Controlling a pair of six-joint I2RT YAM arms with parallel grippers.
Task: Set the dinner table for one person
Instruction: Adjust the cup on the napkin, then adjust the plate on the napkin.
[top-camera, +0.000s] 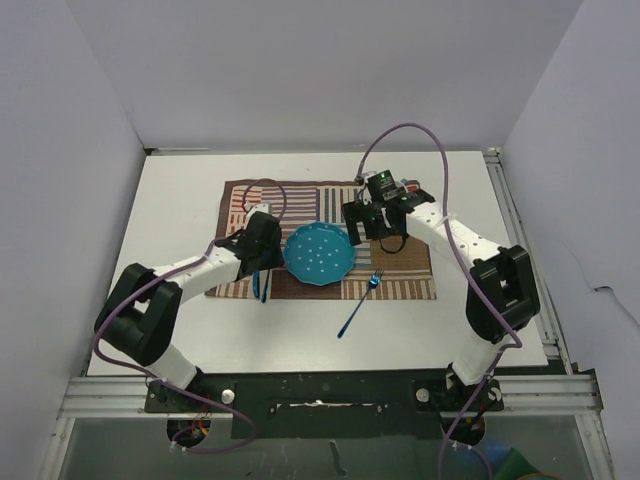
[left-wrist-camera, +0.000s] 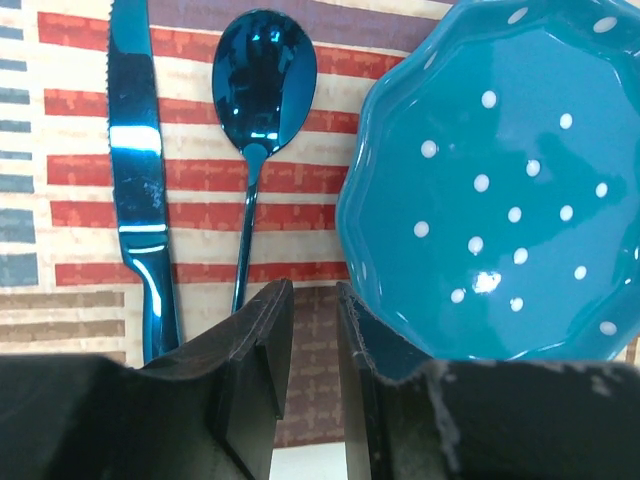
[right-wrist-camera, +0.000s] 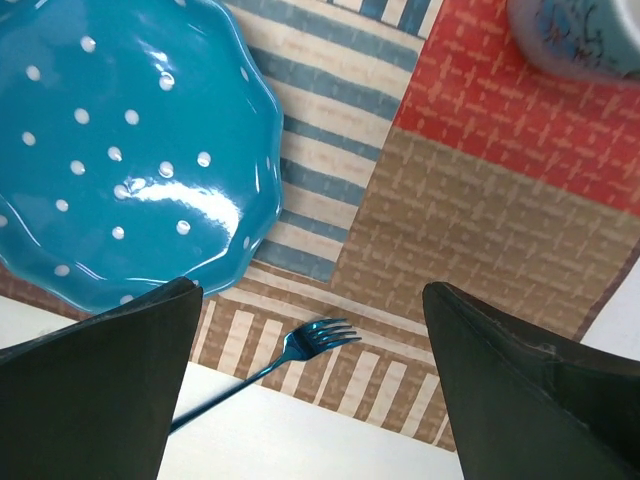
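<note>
Most of the setting looked done to me, with one piece left out of line. Nearest the arms, the fork (top-camera: 358, 305) lay slanted, its tines just on the front edge of the striped mat (top-camera: 400, 275) and its handle out on the bare white desk (top-camera: 180, 210), which stretched under everything. I judged it wanted straightening beside the plate (top-camera: 318, 253). A little further in, the knife (left-wrist-camera: 135, 170) and spoon (left-wrist-camera: 262, 80) lay side by side on the mat, left of the plate. The left pincer (left-wrist-camera: 314, 300) hung over their handles, its fingers drawn to a narrow gap with nothing between them. The teal dotted plate sat mid-mat and was empty. Beyond it the right pincer (right-wrist-camera: 312, 288) was spread wide, holding nothing. Off to the far right, a pale cup (right-wrist-camera: 580, 35) stood on the mat. Only its edge showed, so I could not tell what was in it.
</note>
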